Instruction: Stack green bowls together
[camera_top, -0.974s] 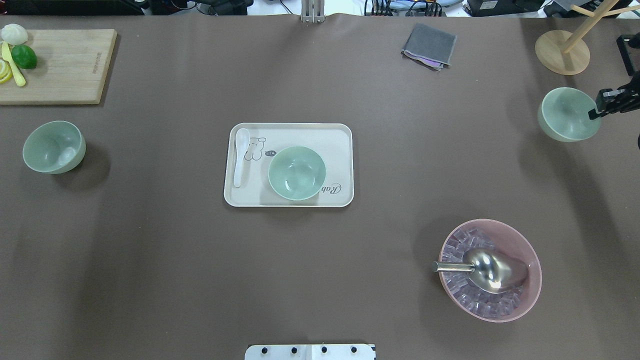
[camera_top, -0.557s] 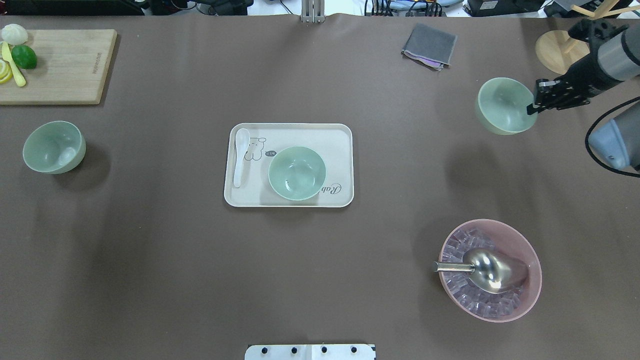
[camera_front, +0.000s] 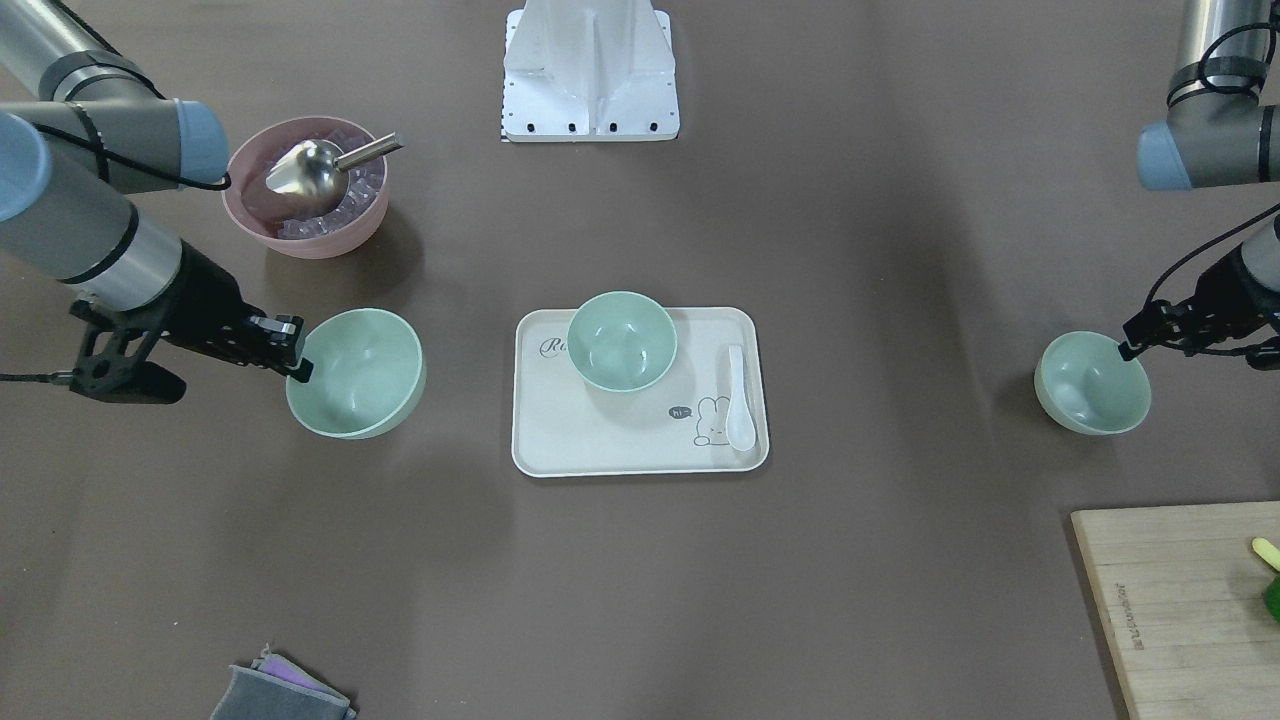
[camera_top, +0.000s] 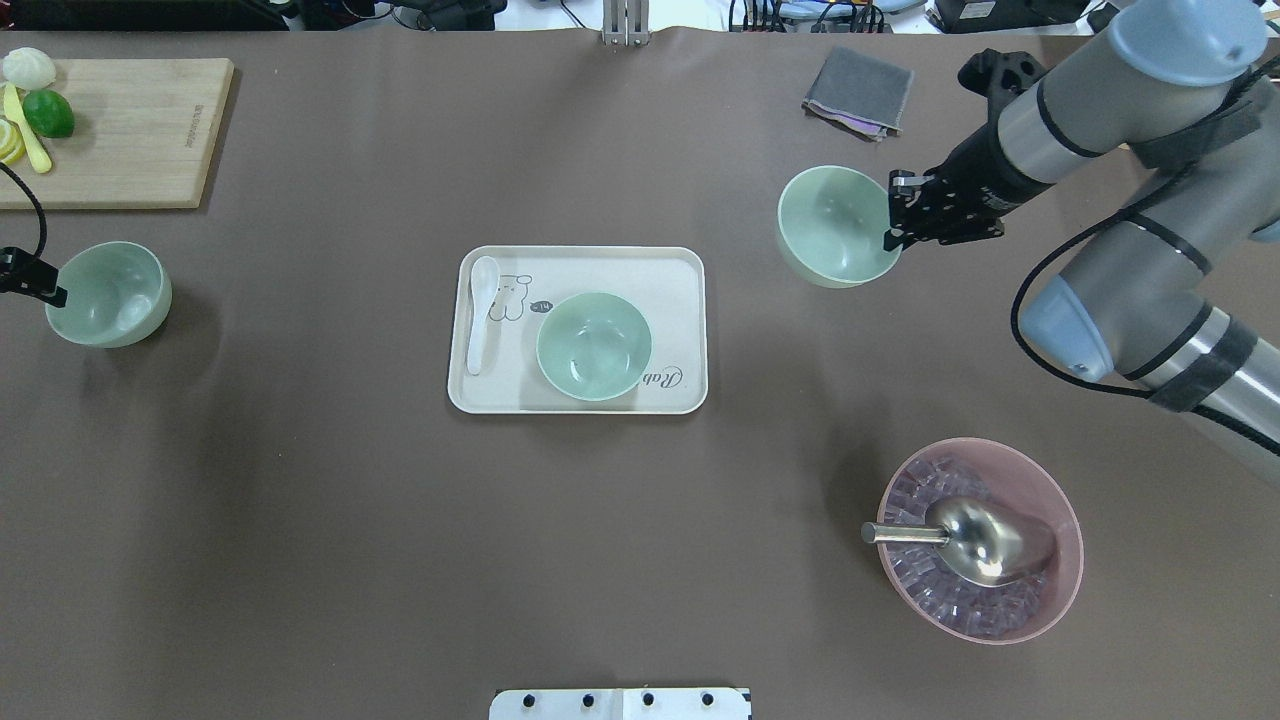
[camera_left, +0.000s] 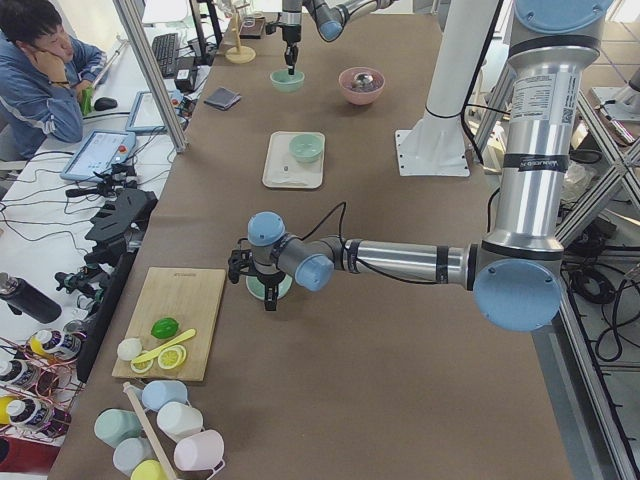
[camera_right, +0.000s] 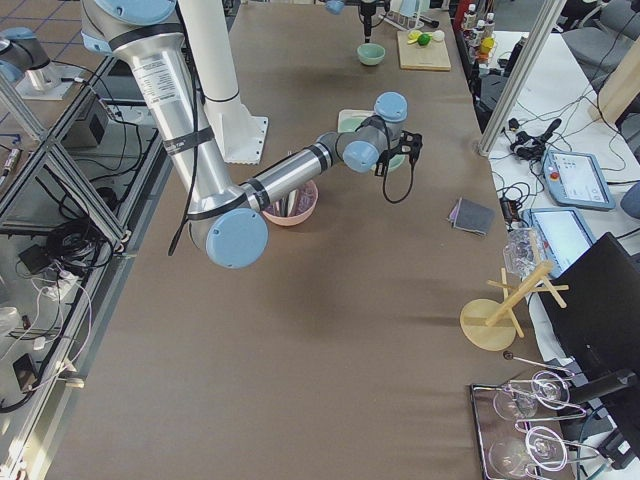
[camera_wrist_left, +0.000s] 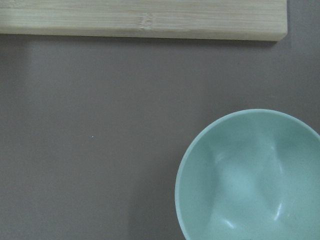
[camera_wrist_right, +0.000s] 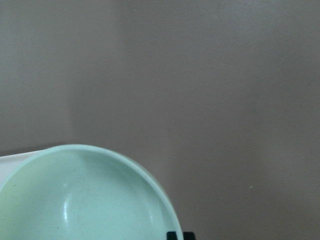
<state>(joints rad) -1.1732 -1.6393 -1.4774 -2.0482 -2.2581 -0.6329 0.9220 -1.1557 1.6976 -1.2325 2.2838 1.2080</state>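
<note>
At the left, the left gripper (camera_top: 52, 292) sits at the rim of the left green bowl (camera_top: 108, 294), which rests on the table (camera_top: 300, 500) nearer than the cutting board (camera_top: 130, 130); I cannot tell whether its jaws pinch the rim. In the middle, the middle green bowl (camera_top: 594, 346) stands on the cream tray (camera_top: 600, 270) beside 1 white spoon (camera_top: 480, 315). To the right, the right gripper (camera_top: 890, 225) is clamped on the rim of the right green bowl (camera_top: 835, 225), holding it off the table beyond the tray's far right corner and farther back than the pink bowl (camera_top: 1065, 560).
</note>
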